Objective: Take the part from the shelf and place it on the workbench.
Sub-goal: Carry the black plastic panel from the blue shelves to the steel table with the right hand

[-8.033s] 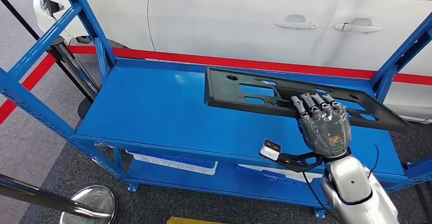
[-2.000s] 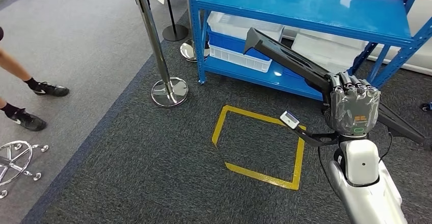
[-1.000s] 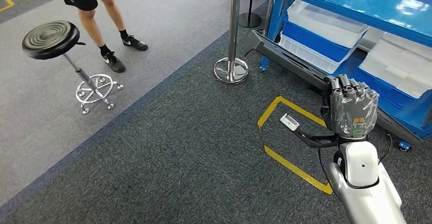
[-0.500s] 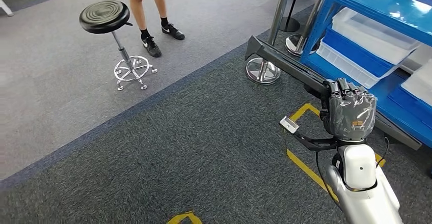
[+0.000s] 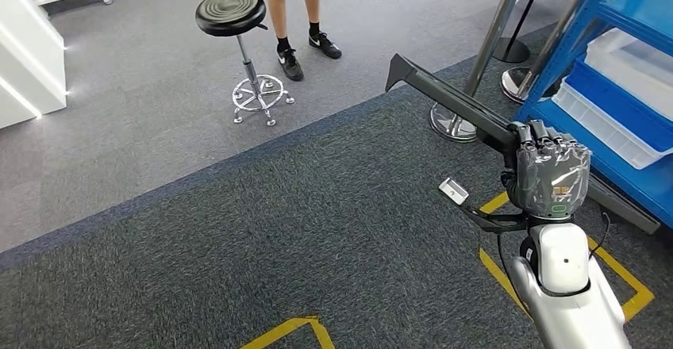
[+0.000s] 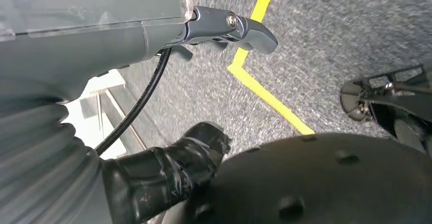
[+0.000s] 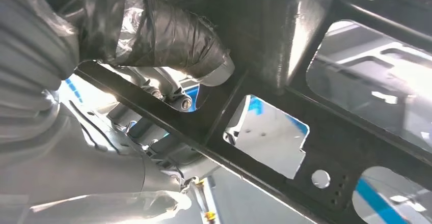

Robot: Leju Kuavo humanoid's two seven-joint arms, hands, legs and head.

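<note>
The part [image 5: 449, 98] is a long flat black plastic panel with cut-out windows. My right hand [image 5: 549, 176] grips it near the middle and carries it in the air over the grey carpet, one end sticking out toward the stool. In the right wrist view the taped thumb [image 7: 168, 35] presses against the panel [image 7: 285, 127], whose openings show blue and white behind. My left hand [image 6: 153, 35] hangs over the carpet with its thumb out and nothing in it.
The blue shelf [image 5: 627, 95] with white bins [image 5: 639, 51] stands at the right. A stanchion base [image 5: 451, 124] sits close to the panel. A black stool [image 5: 232, 12] and a person's legs [image 5: 298, 16] are ahead. White furniture [image 5: 28, 55] is far left. Yellow tape [image 5: 492, 262] marks the floor.
The camera has kept turning left: the shelf has slid toward the right edge, the stool and person have shifted rightward, and white furniture has come in. My right hand still holds the panel.
</note>
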